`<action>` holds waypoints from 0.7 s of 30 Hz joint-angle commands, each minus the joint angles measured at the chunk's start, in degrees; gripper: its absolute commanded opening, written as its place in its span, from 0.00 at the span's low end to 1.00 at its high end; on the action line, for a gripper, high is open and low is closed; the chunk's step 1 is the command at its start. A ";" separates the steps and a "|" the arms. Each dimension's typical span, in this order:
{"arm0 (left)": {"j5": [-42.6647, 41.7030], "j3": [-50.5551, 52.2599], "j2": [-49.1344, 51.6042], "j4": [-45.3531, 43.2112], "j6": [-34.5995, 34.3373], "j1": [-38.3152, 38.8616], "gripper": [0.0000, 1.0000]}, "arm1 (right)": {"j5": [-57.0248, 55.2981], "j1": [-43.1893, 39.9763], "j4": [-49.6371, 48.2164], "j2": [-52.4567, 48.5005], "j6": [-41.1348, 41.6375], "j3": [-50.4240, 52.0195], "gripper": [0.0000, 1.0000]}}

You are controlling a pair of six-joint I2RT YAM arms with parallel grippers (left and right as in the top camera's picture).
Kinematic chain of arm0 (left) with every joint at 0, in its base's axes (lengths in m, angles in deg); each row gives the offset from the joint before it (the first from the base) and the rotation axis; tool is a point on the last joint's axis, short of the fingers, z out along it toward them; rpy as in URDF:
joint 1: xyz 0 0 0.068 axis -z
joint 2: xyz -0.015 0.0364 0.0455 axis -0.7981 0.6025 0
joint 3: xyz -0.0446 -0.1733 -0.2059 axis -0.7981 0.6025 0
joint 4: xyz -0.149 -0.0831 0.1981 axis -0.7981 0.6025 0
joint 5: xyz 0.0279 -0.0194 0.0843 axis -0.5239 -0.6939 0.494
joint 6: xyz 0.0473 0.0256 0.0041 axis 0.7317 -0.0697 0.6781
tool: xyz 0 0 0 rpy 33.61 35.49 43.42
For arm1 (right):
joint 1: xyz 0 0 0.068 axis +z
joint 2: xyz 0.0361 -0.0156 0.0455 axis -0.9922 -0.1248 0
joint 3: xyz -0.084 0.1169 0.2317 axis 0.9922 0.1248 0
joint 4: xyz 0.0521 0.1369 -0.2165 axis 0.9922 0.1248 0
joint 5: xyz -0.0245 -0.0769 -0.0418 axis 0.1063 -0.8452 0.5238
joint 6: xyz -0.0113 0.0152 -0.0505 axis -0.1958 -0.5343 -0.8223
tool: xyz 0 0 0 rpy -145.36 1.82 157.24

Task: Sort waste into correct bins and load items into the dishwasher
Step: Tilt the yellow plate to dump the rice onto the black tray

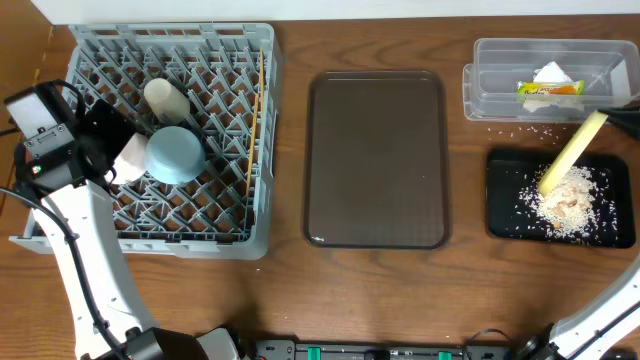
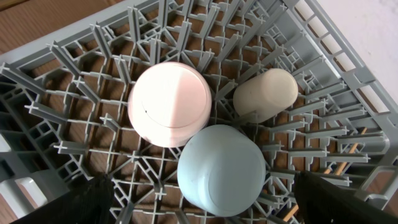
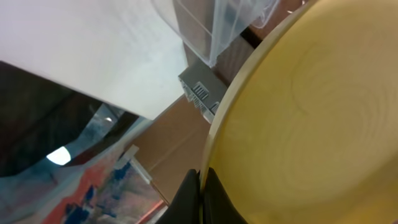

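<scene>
The grey dish rack (image 1: 230, 215) holds a white cup (image 1: 165, 98) on its side, an upturned light blue bowl (image 1: 176, 153), a white bowl (image 1: 131, 158) and chopsticks (image 1: 256, 115). My left gripper (image 1: 105, 135) hovers above them, open and empty. In the left wrist view (image 2: 202, 208) its fingers straddle the blue bowl (image 2: 221, 168), with the white bowl (image 2: 169, 102) and the cup (image 2: 266, 93) beyond. My right gripper (image 3: 202, 186) is shut on the rim of the pale yellow plate (image 3: 311, 124). The plate (image 1: 572, 152) is tilted steeply over the black tray (image 1: 505, 225), where rice crumbs (image 1: 570, 200) lie.
The clear tub (image 1: 490, 95) at the back right holds the white napkin (image 1: 553, 73) and the green-and-yellow wrapper (image 1: 548, 89). Loose crumbs (image 1: 530, 130) lie on the table between the tub and the black tray. A brown serving tray (image 1: 375, 160) sits in the middle.
</scene>
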 commanded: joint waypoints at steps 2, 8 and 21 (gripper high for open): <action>0.48 -0.31 0.33 -0.02 0.33 -0.09 0.94 | 1.70 -0.61 -0.20 4.22 0.59 0.02 0.01; 0.48 -0.31 0.33 -0.02 0.35 -0.09 0.94 | 0.50 -0.90 -0.09 4.48 1.11 0.04 0.01; 0.48 -0.31 0.33 -0.02 0.35 -0.09 0.94 | -7.63 -2.05 -2.60 6.19 6.82 0.26 0.01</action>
